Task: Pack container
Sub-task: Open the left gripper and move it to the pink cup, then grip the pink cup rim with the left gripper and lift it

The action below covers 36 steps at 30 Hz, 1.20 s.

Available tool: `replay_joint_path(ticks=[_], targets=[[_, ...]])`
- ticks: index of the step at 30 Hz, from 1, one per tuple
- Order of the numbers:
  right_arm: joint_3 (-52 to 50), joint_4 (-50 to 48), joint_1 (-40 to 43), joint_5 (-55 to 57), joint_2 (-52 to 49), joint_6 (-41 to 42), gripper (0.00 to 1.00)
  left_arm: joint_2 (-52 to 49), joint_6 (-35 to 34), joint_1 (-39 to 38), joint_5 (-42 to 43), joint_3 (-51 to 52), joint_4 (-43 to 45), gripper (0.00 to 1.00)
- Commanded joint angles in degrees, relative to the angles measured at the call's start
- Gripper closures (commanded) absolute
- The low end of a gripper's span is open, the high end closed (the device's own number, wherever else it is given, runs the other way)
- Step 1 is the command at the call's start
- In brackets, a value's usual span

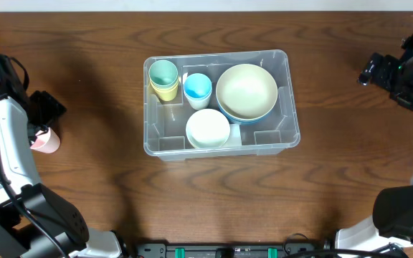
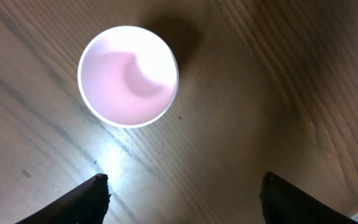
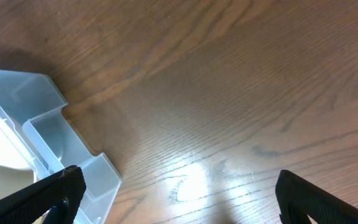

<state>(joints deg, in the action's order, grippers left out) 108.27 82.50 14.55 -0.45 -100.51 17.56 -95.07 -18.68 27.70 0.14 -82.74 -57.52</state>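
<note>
The clear plastic container (image 1: 291, 107) stands mid-table. It holds a mint cup stacked on yellow cups (image 1: 163, 74), a blue cup (image 1: 198, 86), a cream bowl nested in a blue bowl (image 1: 246, 92) and a pale bowl (image 1: 207, 128). A pink cup (image 1: 46, 140) stands upright on the table at the far left. My left gripper (image 1: 44, 118) hovers just beside it. In the left wrist view the pink cup (image 2: 128, 76) lies beyond the fingertips, and the left gripper (image 2: 182, 199) is open and empty. My right gripper (image 1: 373, 72) hangs open right of the container, and the right gripper (image 3: 179, 196) holds nothing.
A corner of the container (image 3: 55, 134) shows at the left of the right wrist view, close to the left finger (image 3: 55, 193). Bare wooden tabletop (image 1: 350, 165) surrounds the container on all sides.
</note>
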Motion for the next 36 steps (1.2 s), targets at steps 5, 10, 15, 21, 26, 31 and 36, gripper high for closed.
replay_joint_path(ticks=[5, 10, 15, 21, 26, 31, 36], targets=[[0.7, 0.0, 0.1, 0.0, 0.3, 0.6, 0.01, -1.3, -1.2, 0.3, -0.3, 2.6, 5.2, 0.21], [0.7, 0.0, 0.1, 0.0, 0.3, 0.6, 0.01, -4.1, -1.2, 0.3, -1.3, 2.6, 7.8, 0.21], [0.7, 0.0, 0.1, 0.0, 0.3, 0.6, 0.01, -7.5, -1.4, 0.3, -2.4, 2.6, 9.4, 0.21], [0.7, 0.0, 0.1, 0.0, 0.3, 0.6, 0.01, -10.3, -1.4, 0.3, -2.5, 2.6, 9.7, 0.25], [0.7, 0.0, 0.1, 0.0, 0.3, 0.6, 0.01, -12.1, -1.4, 0.2, -2.5, 2.6, 9.9, 0.41], [0.7, 0.0, 0.1, 0.0, 0.3, 0.6, 0.01, -13.2, -1.4, 0.3, -2.5, 2.6, 10.3, 0.45], [0.7, 0.0, 0.1, 0.0, 0.3, 0.6, 0.01, -13.4, -1.4, 0.3, -2.6, 2.6, 11.0, 0.59]])
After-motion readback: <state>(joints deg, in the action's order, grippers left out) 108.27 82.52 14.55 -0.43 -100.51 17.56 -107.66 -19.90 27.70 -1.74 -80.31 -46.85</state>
